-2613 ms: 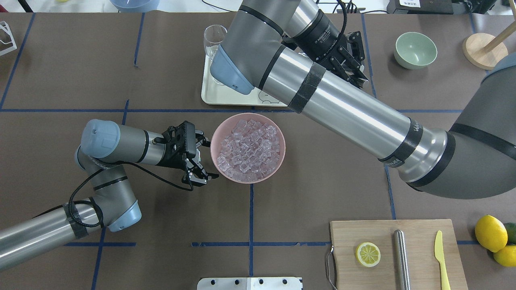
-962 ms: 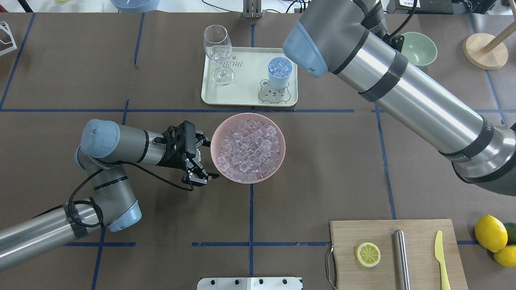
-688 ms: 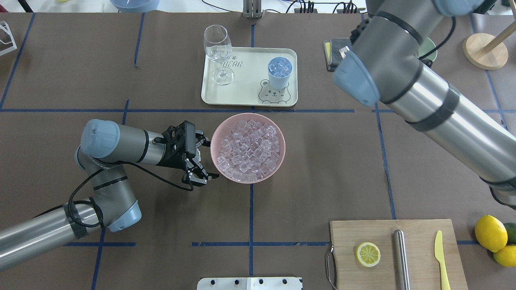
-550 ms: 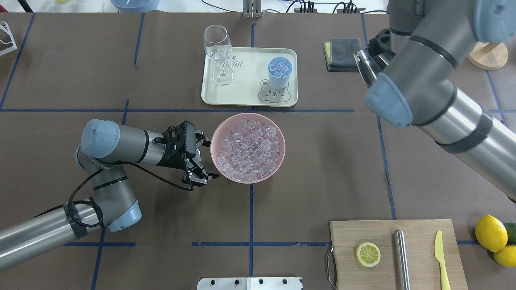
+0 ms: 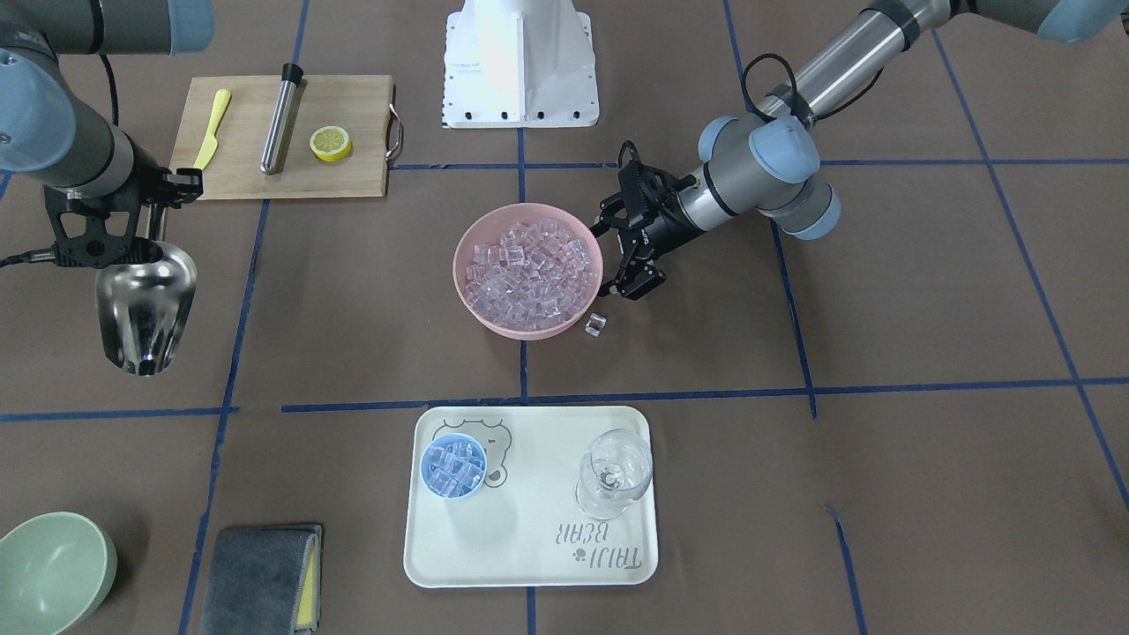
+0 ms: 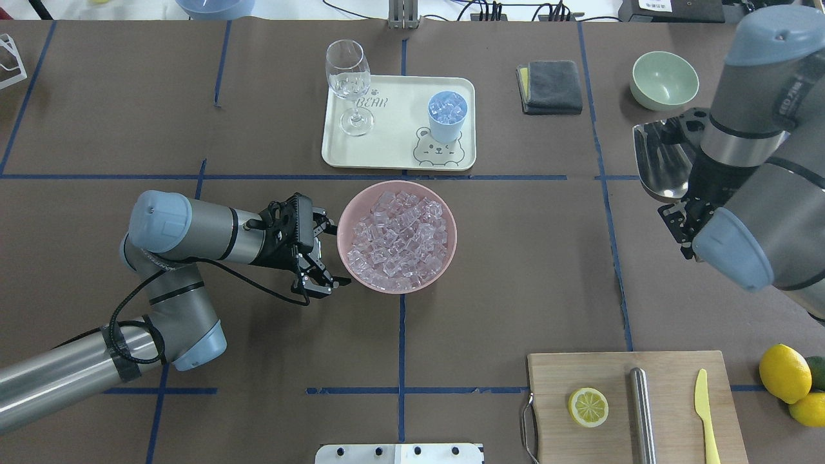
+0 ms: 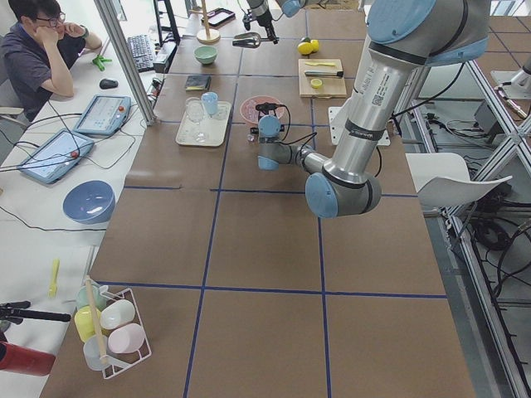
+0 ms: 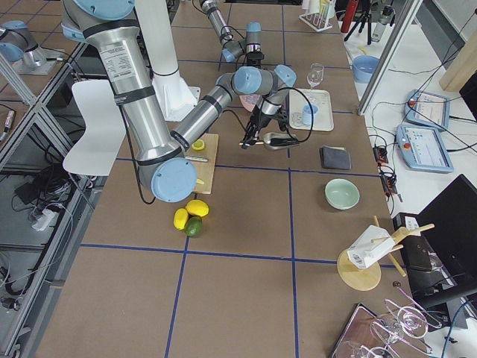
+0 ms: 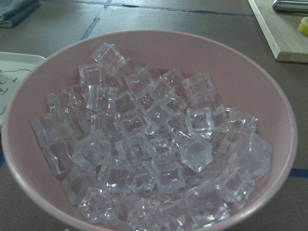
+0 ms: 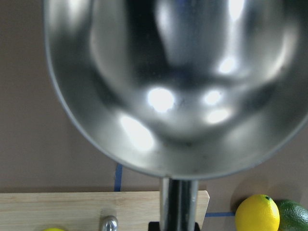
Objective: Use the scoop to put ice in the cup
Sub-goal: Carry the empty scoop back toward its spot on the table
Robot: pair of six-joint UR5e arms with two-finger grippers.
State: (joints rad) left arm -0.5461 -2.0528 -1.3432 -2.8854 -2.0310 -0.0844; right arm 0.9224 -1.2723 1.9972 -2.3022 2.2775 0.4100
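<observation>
tray (image 6: 399, 132) under cup (image 6: 446, 116) reads "bear"

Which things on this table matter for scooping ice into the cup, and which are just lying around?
Job: scoop, held by right claw; ice; pink bowl; cup.

Lying about: wine glass, green bowl, grey cloth, cutting board, lemon slice, yellow knife, steel cylinder, whole lemons.

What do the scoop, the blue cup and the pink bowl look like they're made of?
The scoop looks like polished steel: it mirrors the lights. The cup seems plastic, flat matte light blue without glare. The bowl is matte pink, plastic or perhaps ceramic; I cannot tell.
</observation>
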